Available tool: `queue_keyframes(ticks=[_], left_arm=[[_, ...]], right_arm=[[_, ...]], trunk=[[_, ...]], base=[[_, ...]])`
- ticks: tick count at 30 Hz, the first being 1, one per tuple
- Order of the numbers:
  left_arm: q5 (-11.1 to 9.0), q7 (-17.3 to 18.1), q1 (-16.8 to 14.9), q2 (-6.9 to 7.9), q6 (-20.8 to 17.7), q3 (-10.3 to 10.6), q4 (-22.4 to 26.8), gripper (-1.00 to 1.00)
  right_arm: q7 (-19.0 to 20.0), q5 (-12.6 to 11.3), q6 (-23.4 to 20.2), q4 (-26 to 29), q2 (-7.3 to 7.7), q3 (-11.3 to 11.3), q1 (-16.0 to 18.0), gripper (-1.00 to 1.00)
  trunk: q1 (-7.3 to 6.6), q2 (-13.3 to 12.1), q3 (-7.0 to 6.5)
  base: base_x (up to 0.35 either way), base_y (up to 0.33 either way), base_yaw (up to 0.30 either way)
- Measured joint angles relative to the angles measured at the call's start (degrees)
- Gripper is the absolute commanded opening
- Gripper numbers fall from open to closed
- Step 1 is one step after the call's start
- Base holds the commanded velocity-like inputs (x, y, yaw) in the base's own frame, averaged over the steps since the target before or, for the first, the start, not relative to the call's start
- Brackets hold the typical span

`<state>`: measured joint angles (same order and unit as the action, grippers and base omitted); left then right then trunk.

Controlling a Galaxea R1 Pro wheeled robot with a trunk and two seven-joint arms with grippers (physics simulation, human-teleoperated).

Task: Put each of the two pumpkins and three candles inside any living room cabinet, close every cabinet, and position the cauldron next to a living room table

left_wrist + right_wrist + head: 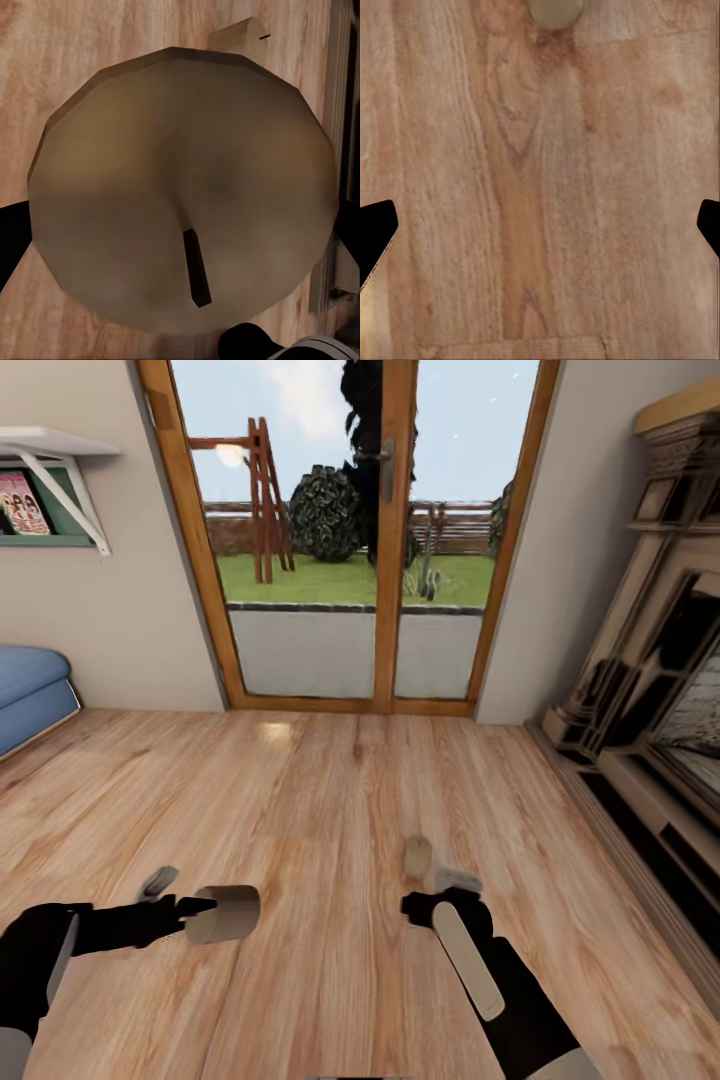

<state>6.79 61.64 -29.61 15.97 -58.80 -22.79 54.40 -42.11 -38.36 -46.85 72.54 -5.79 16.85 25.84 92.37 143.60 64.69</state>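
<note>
Two candles show over the wooden floor (330,810). One candle (224,913) lies sideways in the left hand (195,908), gripped at the near left of the scene; in the left wrist view its round wick end (180,187) sits right against the camera, with the dark wick (196,267) pointing out. The second candle (417,855) lies on the floor just beyond the right hand (425,890), a little apart from it. The right hand is released: in the right wrist view its two dark fingertips (375,232) stand wide apart over bare boards, with that candle (555,11) ahead of them. Far across the room stands a glass door (350,530) with a wooden frame. A blue sofa (30,695) sits at the far left under a wall shelf (60,445), and a fireplace (660,660) lines the right wall.
</note>
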Motion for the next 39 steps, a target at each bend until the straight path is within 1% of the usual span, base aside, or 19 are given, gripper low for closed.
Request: queue_keyframes(ticks=[6,9,19,39], left_arm=[[0.0,0.4,0.0,-0.22,0.0,0.0,0.0,-1.00],[-0.1,0.5,0.0,-0.26,-0.1,0.0,0.0,-1.00],[-0.1,0.6,0.0,-0.25,-0.1,0.0,0.0,-1.00],[-0.1,0.6,0.0,-0.32,-0.1,0.0,0.0,-1.00]], right_arm=[[-0.4,0.0,-0.1,0.0,0.00,-2.3,0.0,1.00],[-0.4,0.0,-0.3,0.0,0.05,-2.9,0.0,1.00],[-0.3,0.0,-0.4,0.0,0.07,-3.6,0.0,1.00],[0.2,-0.1,-0.3,0.0,0.07,-3.6,0.0,1.00]], trunk=[[0.00,0.0,0.00],[0.00,0.0,0.00],[0.00,0.0,0.00],[0.00,0.0,0.00]], base=[[0.331,0.000,0.000],[0.331,0.000,0.000],[0.331,0.000,0.000],[0.319,0.000,0.000]])
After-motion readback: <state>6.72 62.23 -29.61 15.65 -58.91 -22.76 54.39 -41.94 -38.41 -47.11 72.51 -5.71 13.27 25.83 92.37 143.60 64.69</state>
